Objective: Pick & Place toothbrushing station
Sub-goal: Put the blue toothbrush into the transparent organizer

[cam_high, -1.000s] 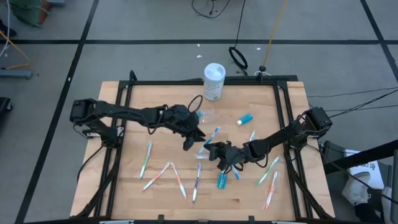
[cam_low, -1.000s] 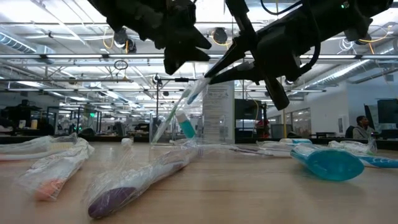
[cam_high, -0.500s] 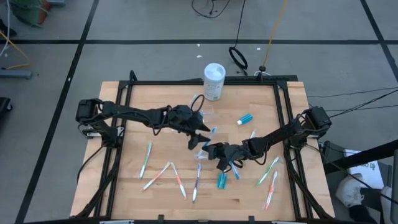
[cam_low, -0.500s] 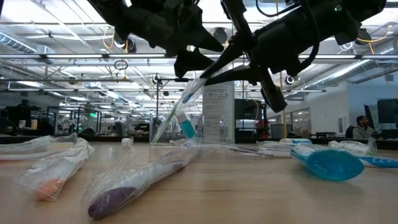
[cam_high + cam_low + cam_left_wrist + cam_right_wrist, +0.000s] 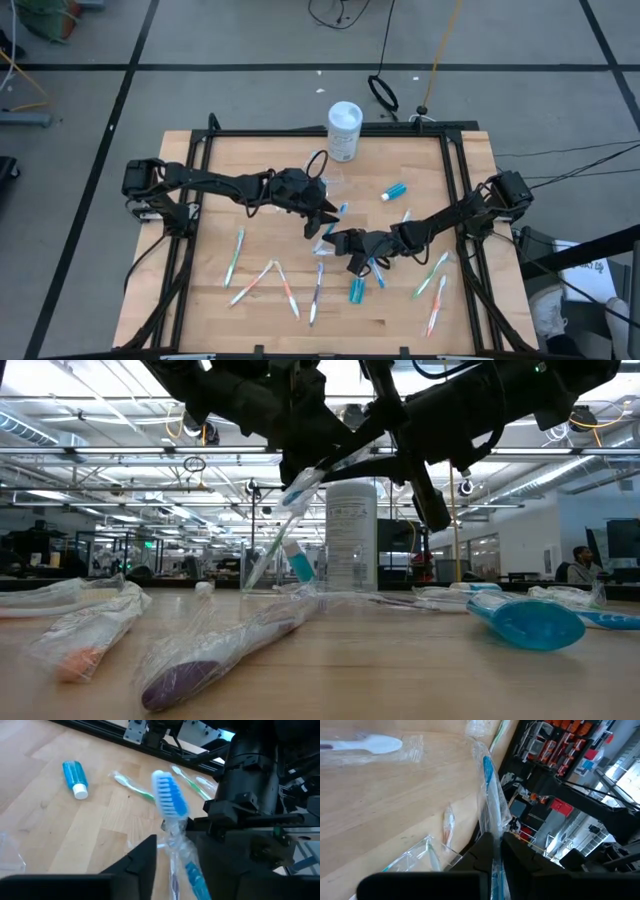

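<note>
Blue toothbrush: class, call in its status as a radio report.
Right end effector shut on wrapped blue toothbrush, held above table. Left end effector open around its wrapper. Nothing blocking.

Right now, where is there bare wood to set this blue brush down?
Bare wood lies between the white tub and the table's left rail, and at the near left corner. It is crowded around both grippers and toward the near right, among the toothbrushes.
</note>
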